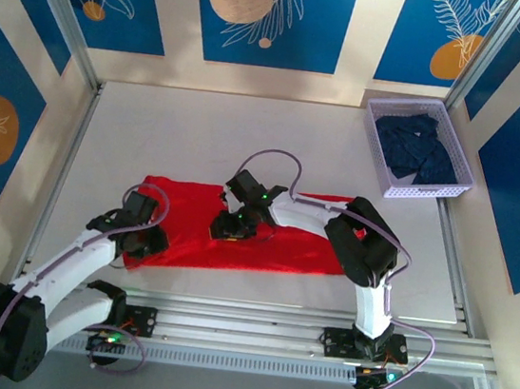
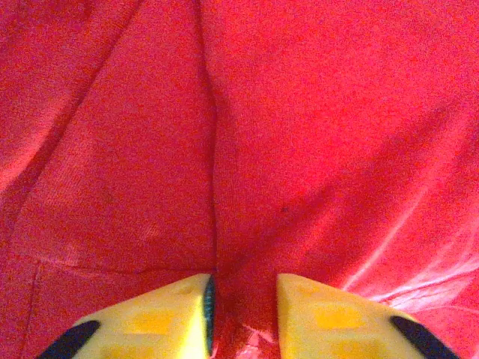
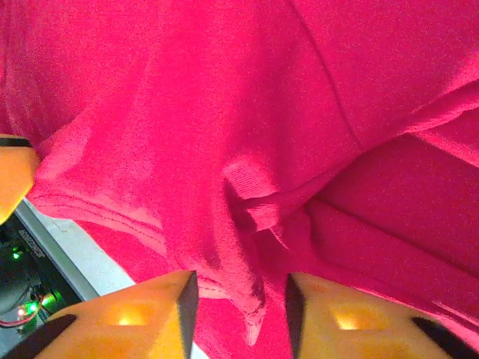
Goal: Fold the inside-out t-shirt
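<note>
From above, the left arm reaches low to the left end of the red t-shirt [image 1: 291, 249], which lies as a long band across the near worktop [image 1: 200, 139]. The right arm doubles back to its middle. At the left wrist, the left tool [image 2: 243, 299] is closing over a crease. At the right wrist, the right tool [image 3: 239, 299] is closing around a raised fold.

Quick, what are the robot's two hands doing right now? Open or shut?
Left gripper: jaws partly open, closing on a fold of the red t-shirt.
Right gripper: jaws partly open, closing around a bunched fold of the t-shirt.
</note>
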`<action>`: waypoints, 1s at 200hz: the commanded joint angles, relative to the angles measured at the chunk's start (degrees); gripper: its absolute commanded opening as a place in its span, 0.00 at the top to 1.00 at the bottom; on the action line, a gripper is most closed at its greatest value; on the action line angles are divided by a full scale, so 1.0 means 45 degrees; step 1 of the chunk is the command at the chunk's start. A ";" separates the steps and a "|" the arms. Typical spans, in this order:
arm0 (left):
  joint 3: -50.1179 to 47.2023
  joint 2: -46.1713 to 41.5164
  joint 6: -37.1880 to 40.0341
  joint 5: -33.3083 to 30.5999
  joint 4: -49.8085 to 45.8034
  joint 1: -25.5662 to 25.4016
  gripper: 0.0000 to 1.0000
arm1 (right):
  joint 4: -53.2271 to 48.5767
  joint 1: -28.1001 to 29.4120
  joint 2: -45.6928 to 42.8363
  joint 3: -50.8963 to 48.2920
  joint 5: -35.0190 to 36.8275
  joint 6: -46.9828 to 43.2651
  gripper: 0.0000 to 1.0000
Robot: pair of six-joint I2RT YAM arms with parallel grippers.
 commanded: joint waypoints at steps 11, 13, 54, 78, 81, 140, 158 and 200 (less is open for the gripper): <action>-0.0304 -0.0172 0.0159 0.0138 0.0126 0.0129 0.87 | -0.0104 0.0173 -0.0099 0.0086 -0.0364 0.0343 0.76; -0.0289 -0.0200 0.0160 0.0111 0.0114 0.0133 0.88 | -0.0103 0.0173 -0.0115 0.0070 -0.0364 0.0358 0.77; 0.0019 -0.0889 0.0065 -0.0113 -0.0555 0.0115 0.99 | -0.0476 0.0147 -0.0528 -0.0038 -0.0317 0.0469 0.91; 0.0375 -0.1380 -0.0204 -0.0226 -0.1312 0.0052 1.00 | -0.0889 0.0085 -0.0732 -0.0077 -0.0291 0.0595 0.94; 0.0406 -0.1469 -0.0269 -0.0261 -0.1406 0.0039 1.00 | -0.0946 0.0067 -0.0738 -0.0078 -0.0298 0.0614 0.94; 0.0050 -0.2266 -0.1237 -0.1351 -0.2204 -0.0784 0.83 | -0.1883 -0.0120 -0.0381 0.0052 -0.0743 0.0800 0.89; 0.0281 -0.2131 -0.1025 -0.1803 -0.2256 -0.0776 0.63 | -0.2279 -0.0139 -0.0239 0.0204 -0.0801 0.0568 0.81; 0.1449 -0.1781 0.0271 -0.4179 -0.1815 -0.0445 0.40 | -0.2846 -0.0381 -0.1345 0.0296 -0.0044 -0.0424 0.61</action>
